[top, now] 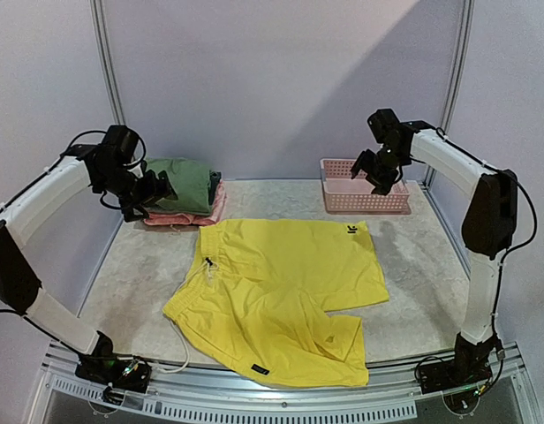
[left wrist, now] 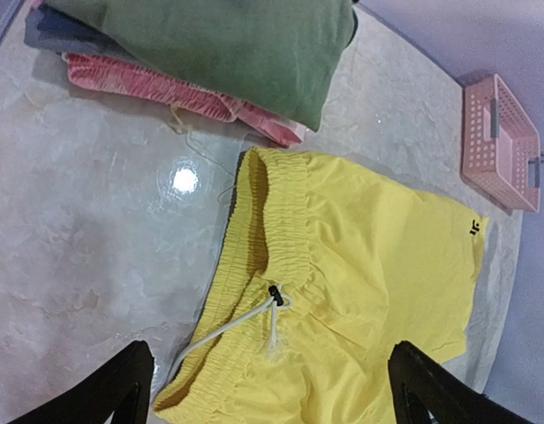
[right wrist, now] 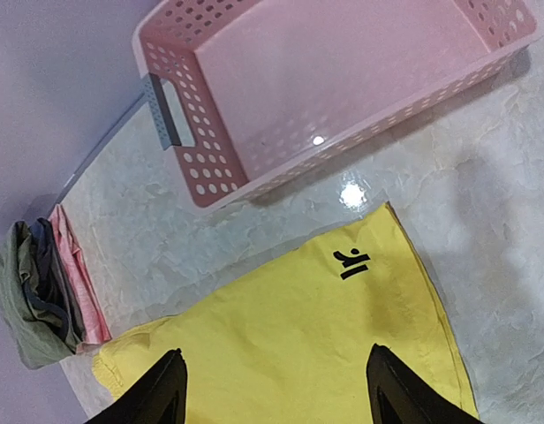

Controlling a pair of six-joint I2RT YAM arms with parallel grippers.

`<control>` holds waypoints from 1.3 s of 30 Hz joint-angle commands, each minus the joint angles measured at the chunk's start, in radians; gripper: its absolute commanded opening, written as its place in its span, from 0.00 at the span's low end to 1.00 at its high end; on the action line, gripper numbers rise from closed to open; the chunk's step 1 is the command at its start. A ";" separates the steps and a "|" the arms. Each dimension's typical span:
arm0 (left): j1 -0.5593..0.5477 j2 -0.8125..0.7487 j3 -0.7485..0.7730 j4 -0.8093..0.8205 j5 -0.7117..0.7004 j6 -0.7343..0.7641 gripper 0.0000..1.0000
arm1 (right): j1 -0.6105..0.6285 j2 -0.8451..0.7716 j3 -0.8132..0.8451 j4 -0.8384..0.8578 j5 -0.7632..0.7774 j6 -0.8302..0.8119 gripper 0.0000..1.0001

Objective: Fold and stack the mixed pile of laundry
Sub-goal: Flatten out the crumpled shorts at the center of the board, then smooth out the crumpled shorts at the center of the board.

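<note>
With the left gripper [top: 160, 188] being held spread beside the folded olive-green shirt [top: 182, 183] at far left, the yellow shorts [top: 281, 291], flat at centre, are being judged light, limp and slippery, best pinched at the waistband [left wrist: 254, 265] corners, while the right gripper [top: 378, 172] is being held spread, empty, above the shorts' right end.

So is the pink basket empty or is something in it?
Empty: in the right wrist view the pink basket shows a bare floor, nothing inside.
</note>
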 commanded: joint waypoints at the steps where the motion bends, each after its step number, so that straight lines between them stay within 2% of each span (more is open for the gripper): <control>1: -0.015 -0.048 -0.017 -0.071 -0.013 0.108 0.92 | 0.040 -0.124 -0.072 -0.021 0.032 -0.058 0.70; 10: -0.134 -0.124 -0.272 -0.018 0.116 0.190 0.80 | 0.248 -0.353 -0.588 0.137 -0.070 -0.011 0.64; 14: -0.203 -0.106 -0.330 0.038 0.124 0.182 0.77 | 0.292 -0.356 -0.675 0.137 -0.115 0.033 0.62; 19: -0.247 -0.056 -0.373 0.096 0.153 0.171 0.71 | 0.353 -0.398 -0.756 0.128 -0.214 -0.037 0.61; 25: -0.282 -0.041 -0.416 0.076 0.094 0.142 0.67 | 0.463 -0.577 -1.026 0.214 -0.303 -0.114 0.61; 32: -0.294 -0.113 -0.511 0.059 0.051 0.110 0.63 | 0.705 -0.824 -1.189 0.334 -0.179 -0.105 0.61; 37: -0.302 -0.150 -0.592 0.095 0.066 0.072 0.59 | 0.863 -0.845 -1.218 0.395 -0.050 -0.132 0.60; 39: -0.306 -0.159 -0.619 0.109 0.069 0.054 0.58 | 0.903 -0.814 -1.210 0.399 0.009 -0.152 0.57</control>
